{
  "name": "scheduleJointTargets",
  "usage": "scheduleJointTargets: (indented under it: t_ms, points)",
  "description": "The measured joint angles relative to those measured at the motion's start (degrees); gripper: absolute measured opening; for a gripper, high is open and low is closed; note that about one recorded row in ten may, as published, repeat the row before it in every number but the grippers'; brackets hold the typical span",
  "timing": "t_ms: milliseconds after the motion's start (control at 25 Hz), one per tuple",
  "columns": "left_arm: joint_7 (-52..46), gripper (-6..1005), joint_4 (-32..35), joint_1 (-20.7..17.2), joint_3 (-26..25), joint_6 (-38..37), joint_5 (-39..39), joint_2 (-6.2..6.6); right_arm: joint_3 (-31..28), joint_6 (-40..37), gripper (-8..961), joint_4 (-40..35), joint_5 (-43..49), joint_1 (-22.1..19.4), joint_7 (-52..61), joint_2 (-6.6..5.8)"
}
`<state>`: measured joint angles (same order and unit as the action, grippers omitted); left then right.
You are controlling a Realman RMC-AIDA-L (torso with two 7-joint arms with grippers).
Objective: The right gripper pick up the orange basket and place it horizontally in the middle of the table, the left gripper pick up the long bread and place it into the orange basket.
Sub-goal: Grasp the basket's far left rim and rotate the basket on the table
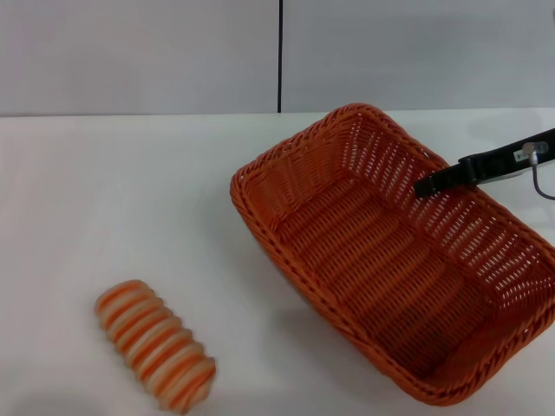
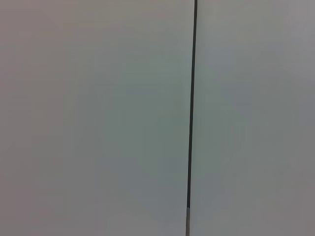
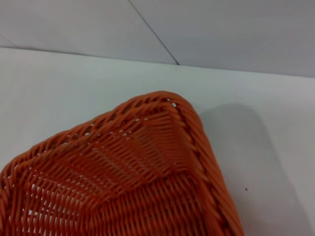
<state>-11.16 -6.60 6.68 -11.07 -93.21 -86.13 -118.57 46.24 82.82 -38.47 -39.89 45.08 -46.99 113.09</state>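
The orange basket point(image 1: 390, 260) lies empty on the white table point(image 1: 130, 199), right of centre and turned diagonally. My right gripper point(image 1: 429, 185) reaches in from the right edge of the head view, its black tip over the inside of the basket's far right wall, just below the rim. Only one dark finger shows. The right wrist view looks down on a corner of the orange basket point(image 3: 147, 162) from close by. The long bread point(image 1: 156, 345), striped orange and cream, rests on the table at the near left, well apart from the basket. My left gripper is out of view.
A grey wall with a dark vertical seam point(image 1: 280, 56) stands behind the table's far edge. The left wrist view shows only that wall and the seam point(image 2: 192, 108). Bare tabletop stretches between the bread and the basket.
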Motion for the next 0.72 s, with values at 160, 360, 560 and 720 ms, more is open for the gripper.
scheduleJointTargets:
  t_ms: [160, 360, 560, 720]
  points:
    - [0.0, 814, -0.04, 0.14, 0.08, -0.42, 0.0, 0.0, -0.09, -0.69, 520, 0.03, -0.02, 0.09, -0.58, 0.59]
    - [0.0, 814, -0.11, 0.29, 0.09, -0.6, 0.0, 0.0, 0.03, -2.87, 442, 1.66, 0.07, 0.62, -0.74, 1.0]
    - [0.0, 814, -0.17, 0.32, 0.09, -0.61, 0.0, 0.02, 0.34, -3.12, 303, 2.6, 0.21, 0.91, -1.72, 0.97]
    - [0.0, 814, -0.17, 0.4, 0.08, -0.61, 0.0, 0.07, 1.15, -2.95, 246, 2.45, 0.27, 1.01, -3.33, 1.09]
